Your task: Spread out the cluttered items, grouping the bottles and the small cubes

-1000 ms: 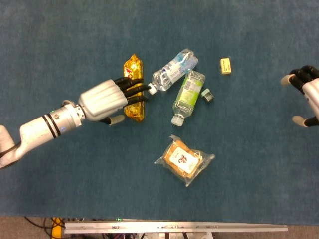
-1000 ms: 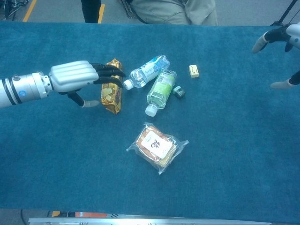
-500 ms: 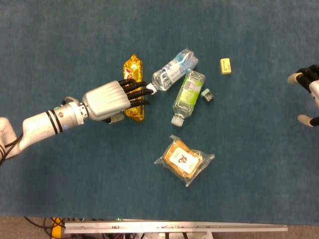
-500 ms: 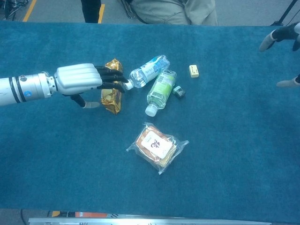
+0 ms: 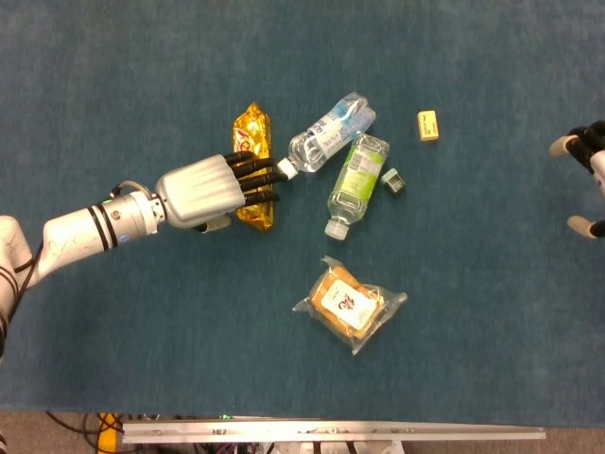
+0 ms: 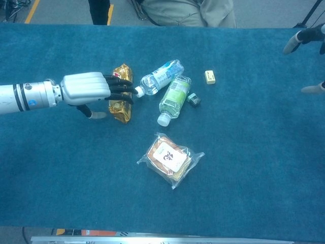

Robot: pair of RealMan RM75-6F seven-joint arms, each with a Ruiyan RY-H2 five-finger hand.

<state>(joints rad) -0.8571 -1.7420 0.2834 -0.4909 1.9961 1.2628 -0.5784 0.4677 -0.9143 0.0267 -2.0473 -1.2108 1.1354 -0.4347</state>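
The left hand [image 5: 203, 192] is extended over the gold snack packet [image 5: 253, 142], fingers apart and holding nothing, fingertips [image 5: 276, 174] just beside the cap of the blue-labelled bottle [image 5: 329, 132]. The green-labelled bottle [image 5: 357, 172] lies touching it on the right. A dark cube [image 5: 393, 181] sits beside the green-labelled bottle; a yellow cube [image 5: 427, 125] lies further right. The right hand [image 5: 588, 161] is seen at the right edge, fingers apart, empty.

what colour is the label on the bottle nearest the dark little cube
Green and white, on the bottle lying beside the dark cube; clearest in the head view.
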